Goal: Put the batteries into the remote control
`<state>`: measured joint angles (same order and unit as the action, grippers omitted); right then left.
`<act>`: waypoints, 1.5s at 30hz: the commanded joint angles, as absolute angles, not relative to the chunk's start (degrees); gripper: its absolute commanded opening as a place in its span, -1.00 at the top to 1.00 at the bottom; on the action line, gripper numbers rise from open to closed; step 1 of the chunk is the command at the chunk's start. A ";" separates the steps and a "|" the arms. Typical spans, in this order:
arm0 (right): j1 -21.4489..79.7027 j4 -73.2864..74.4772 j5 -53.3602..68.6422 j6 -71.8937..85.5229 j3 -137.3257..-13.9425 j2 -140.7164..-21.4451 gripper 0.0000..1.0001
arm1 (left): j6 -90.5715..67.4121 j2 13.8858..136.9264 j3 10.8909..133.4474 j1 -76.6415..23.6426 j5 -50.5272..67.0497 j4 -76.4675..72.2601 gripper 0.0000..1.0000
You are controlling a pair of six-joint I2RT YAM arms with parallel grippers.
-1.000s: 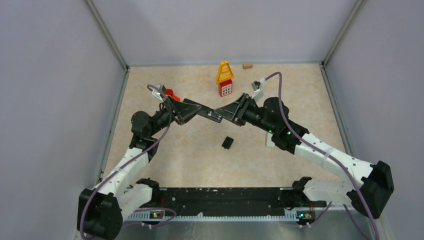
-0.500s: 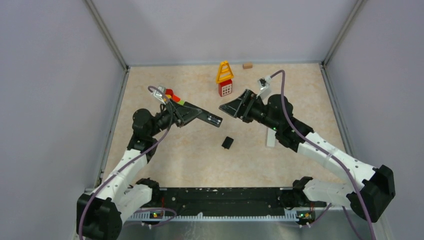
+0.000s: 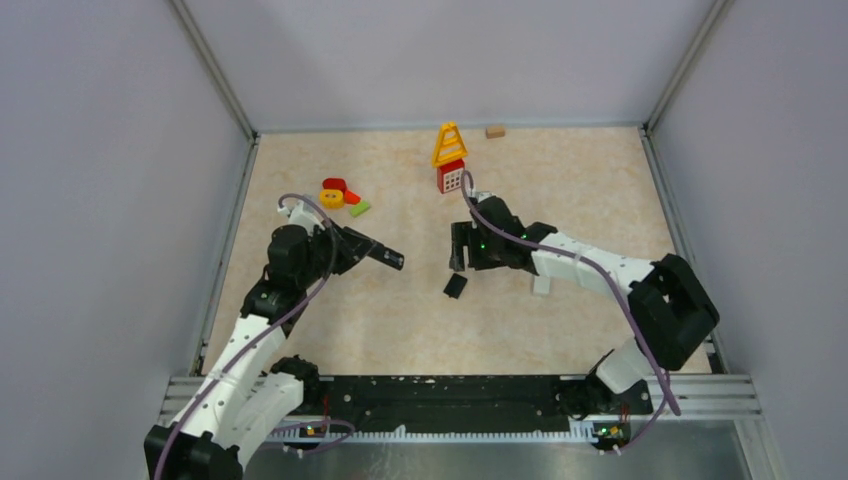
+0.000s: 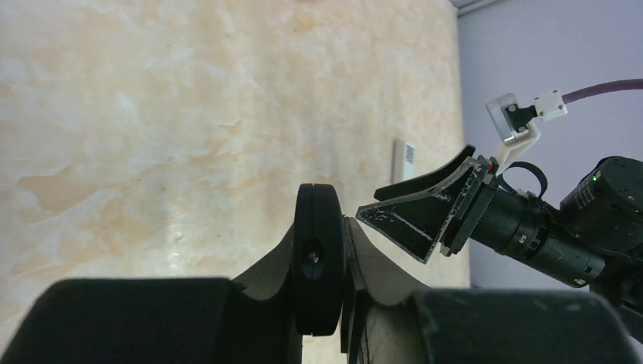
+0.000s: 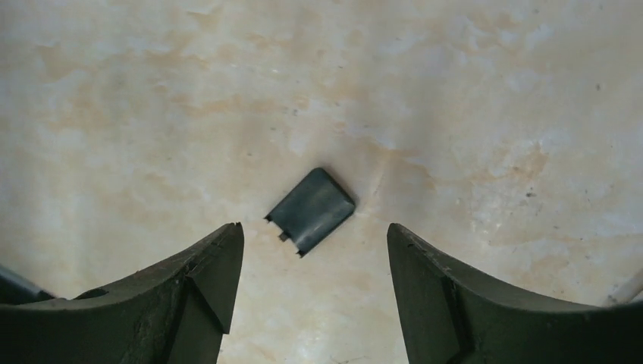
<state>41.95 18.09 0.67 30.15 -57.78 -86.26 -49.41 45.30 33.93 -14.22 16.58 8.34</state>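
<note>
Right pincer is hanging wide open over the battery cover, lying flat on the bench. Left pincer, at its 9 o'clock, is clamping the black remote (batteries aren't showing anywhere). I'm guessing something that thin is going to skid away when the fingers close.

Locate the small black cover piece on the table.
Top external view: the black cover lies flat on the table near centre, beneath the right pincer. Right wrist view frames it between the open fingers, untouched.
</note>
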 commanded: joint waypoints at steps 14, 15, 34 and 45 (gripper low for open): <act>45.85 20.59 -3.02 14.73 -64.86 -99.37 0.34 | -41.48 47.32 34.86 -13.89 19.48 8.49 1.00; 45.86 21.09 -2.67 13.27 -65.34 -99.97 0.34 | -41.25 47.94 34.70 -13.89 20.94 7.99 1.00; 43.89 26.05 -4.66 12.84 -69.98 -104.67 1.00 | -43.23 49.76 32.98 -13.89 24.42 5.43 1.00; 38.83 24.39 -17.78 33.41 -61.29 -93.48 1.00 | -60.13 58.85 24.17 -22.79 13.46 -15.41 1.00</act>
<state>40.36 25.93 -12.49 25.04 -64.34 -99.44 -53.12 55.48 25.50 -17.58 20.23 -3.36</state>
